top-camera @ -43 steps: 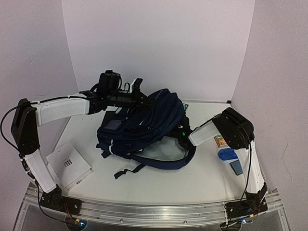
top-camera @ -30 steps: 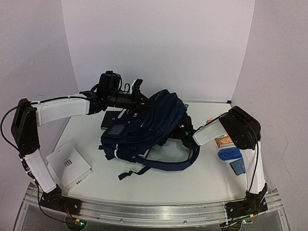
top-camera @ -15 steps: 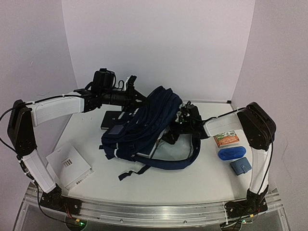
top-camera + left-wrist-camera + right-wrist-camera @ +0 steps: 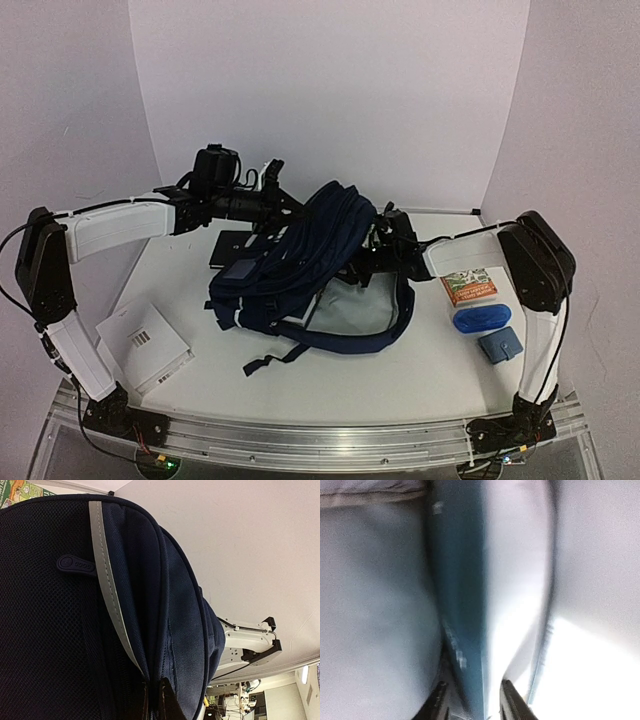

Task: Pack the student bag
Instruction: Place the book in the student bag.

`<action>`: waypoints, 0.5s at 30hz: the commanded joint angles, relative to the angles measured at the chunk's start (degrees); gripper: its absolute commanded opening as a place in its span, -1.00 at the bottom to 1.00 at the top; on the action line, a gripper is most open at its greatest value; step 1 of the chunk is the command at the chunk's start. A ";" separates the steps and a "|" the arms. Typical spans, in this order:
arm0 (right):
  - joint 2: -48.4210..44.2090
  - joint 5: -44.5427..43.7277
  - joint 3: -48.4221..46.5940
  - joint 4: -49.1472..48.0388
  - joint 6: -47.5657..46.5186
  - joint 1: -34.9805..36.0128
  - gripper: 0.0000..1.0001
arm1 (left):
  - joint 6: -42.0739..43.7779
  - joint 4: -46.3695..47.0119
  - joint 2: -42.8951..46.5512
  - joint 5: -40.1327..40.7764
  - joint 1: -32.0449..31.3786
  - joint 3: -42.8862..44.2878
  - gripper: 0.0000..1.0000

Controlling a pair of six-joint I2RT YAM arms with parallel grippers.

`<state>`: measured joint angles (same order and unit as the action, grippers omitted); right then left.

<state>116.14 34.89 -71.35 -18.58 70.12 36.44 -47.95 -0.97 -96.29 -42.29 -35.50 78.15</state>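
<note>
My left gripper (image 4: 154, 702) is pinched tight on a seam at the top of the student bag (image 4: 295, 270), holding that end up off the table (image 4: 420, 370). My right gripper (image 4: 472, 705) has a blue fabric fold between its fingers; I cannot tell whether they bite. The bag lies mid-table, with a white barcoded packet (image 4: 145, 340) to its left and a blue pouch (image 4: 480, 318) well to its right.
</note>
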 commanded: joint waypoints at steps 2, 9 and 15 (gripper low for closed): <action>5.08 -0.78 -6.54 -7.15 0.20 2.06 -0.46 | 0.93 8.54 3.11 -2.74 0.69 1.74 -0.99; 9.53 -1.04 -10.02 -11.25 2.71 3.69 -0.49 | 0.57 8.92 2.70 -3.81 0.69 1.53 -1.00; 6.37 -0.10 -7.04 -11.70 0.82 3.00 -0.29 | 1.31 7.08 3.15 -2.00 0.78 1.31 -1.00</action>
<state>125.48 34.16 -78.86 -26.25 72.18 39.22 -47.99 -1.02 -96.29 -42.43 -34.40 77.82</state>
